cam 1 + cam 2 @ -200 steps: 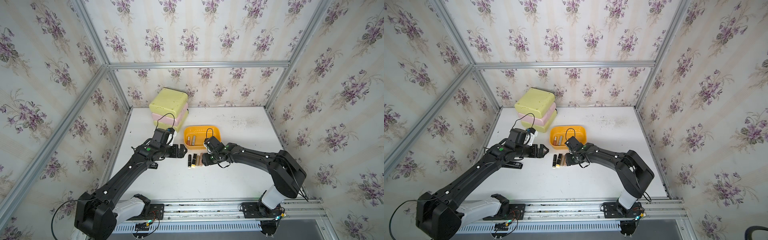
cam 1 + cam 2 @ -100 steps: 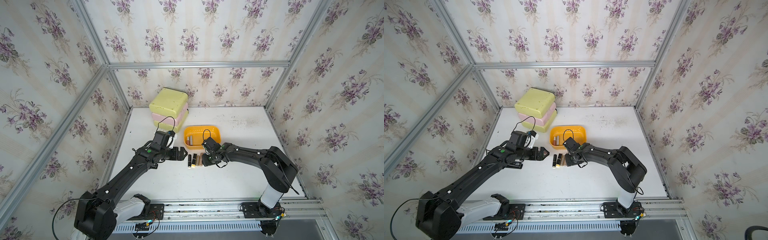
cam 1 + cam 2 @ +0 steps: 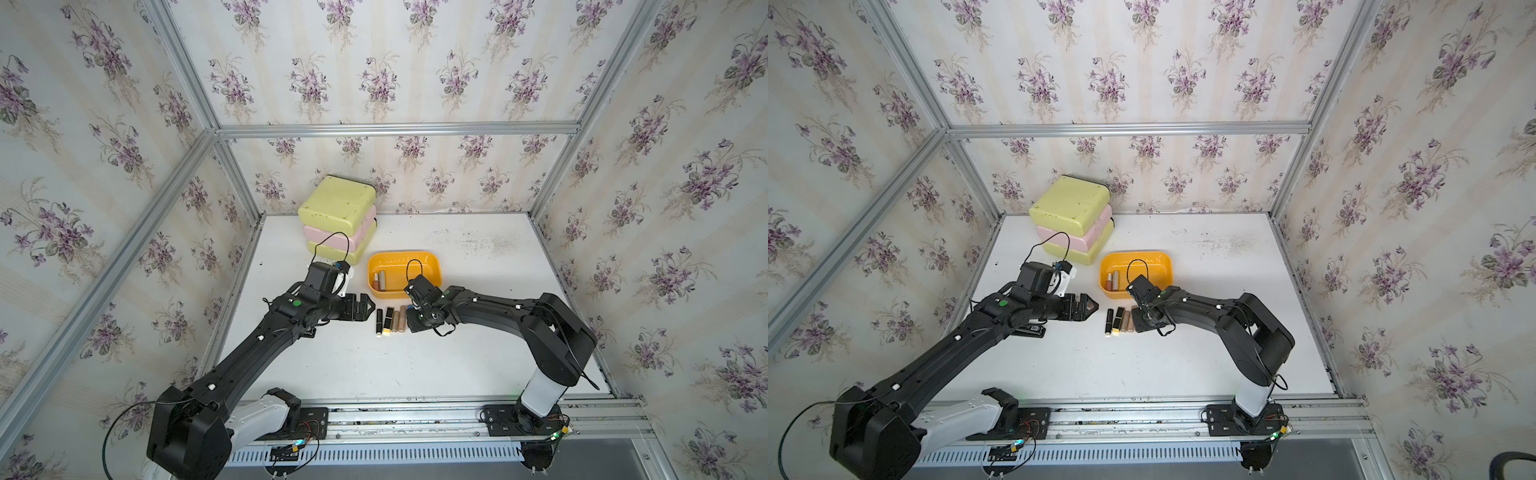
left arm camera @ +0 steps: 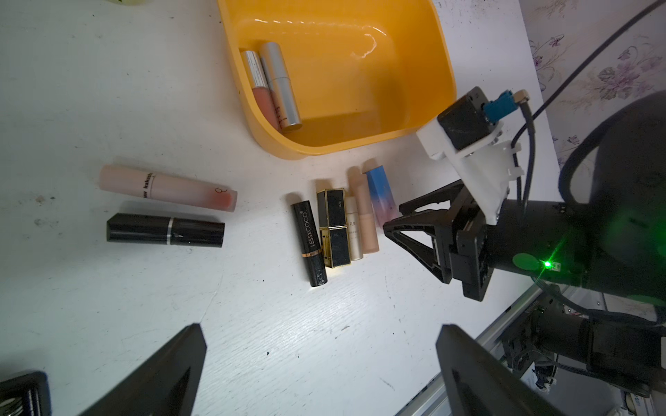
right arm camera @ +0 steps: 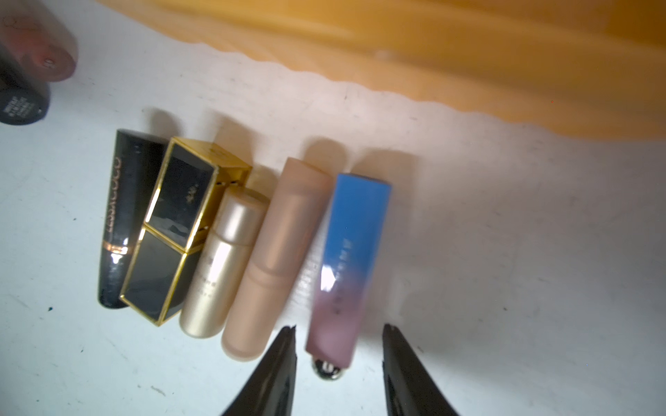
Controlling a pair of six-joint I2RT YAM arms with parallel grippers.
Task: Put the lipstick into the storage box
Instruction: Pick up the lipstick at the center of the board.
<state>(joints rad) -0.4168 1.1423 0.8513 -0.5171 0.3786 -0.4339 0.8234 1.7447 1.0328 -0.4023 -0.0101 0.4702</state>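
The orange-yellow storage box holds two lipsticks at one end. In front of it, several lipsticks lie side by side in a row. The blue-and-pink lipstick is the one nearest my right gripper. Its jaws flank the pink end, with a gap on each side. My left gripper hangs wide open just left of the row, holding nothing.
A pink tube and a black lipstick lie apart on the table, left of the row. Stacked pale green and pink boxes stand at the back left. Framed walls enclose the table, and a metal rail runs along the front.
My right gripper's jaws have narrowed around the blue-and-pink lipstick's end. My left gripper has stayed about where it was, still wide open.
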